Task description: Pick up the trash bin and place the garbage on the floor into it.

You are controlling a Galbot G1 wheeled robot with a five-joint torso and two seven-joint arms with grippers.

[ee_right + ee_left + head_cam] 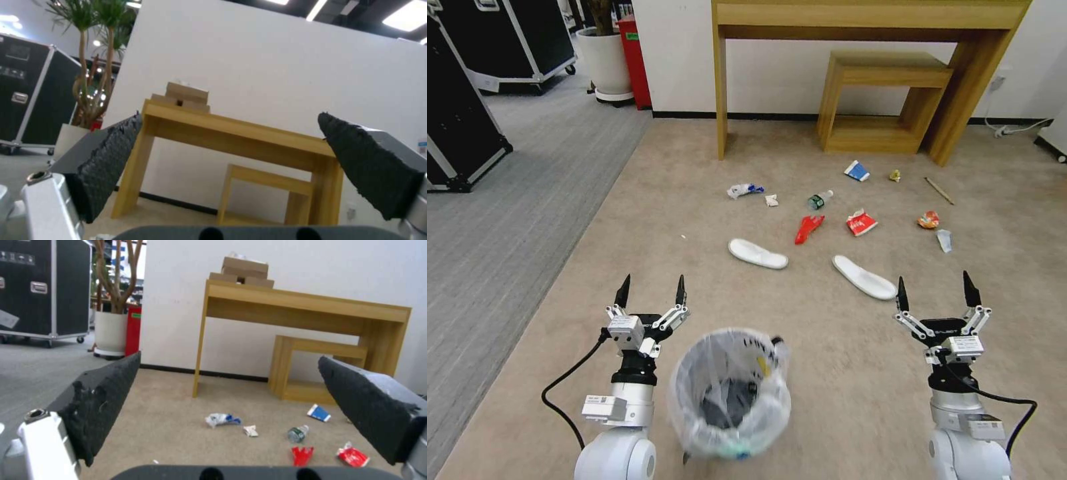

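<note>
Here the trash bin (pixel 730 393) is seen standing upright on the floor (pixel 694 200), at the near edge of the scene, its crinkly plastic liner bunched over the rim. It is flanked by the two arms: the left pincer (pixel 651 291) is held just beside it on the left and slightly farther out, its fingers spread apart and empty, while the right pincer (pixel 935 289) hangs well apart on the right, likewise spread and empty. The bin is not yet grasped. For a sound pick-up, the rigid rim should probably be clamped rather than the loose liner alone, which would likely slip or tear. The garbage (pixel 861 222) is scattered farther off, with two white slippers (pixel 758 254) nearest and wrappers and a bottle (pixel 819 199) beyond, before the wooden table (pixel 867 17).
</note>
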